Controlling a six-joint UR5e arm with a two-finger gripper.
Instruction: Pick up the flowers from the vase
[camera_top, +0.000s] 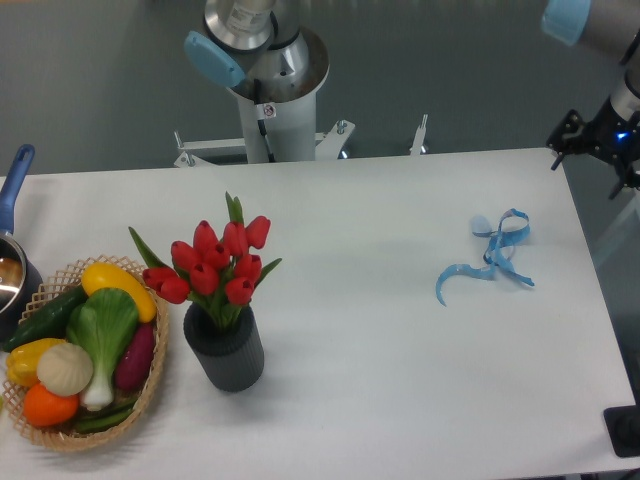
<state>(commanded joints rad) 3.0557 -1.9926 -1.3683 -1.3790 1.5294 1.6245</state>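
Wicker basket of vegetables at worktop 8 o'clock corner, nearest camera. Vase upright just right of basket, apart from it. Flowers seated in vase mouth, red buds bunched above rim, leaves fanning out. Blue ribbon lying loose toward 3 o'clock, well apart from vase. Blue-handled pot at 9 o'clock edge. Arm base at 12 o'clock, behind worktop. Tool at 2 o'clock, off worktop corner, partly cropped; finger spacing: cannot tell.
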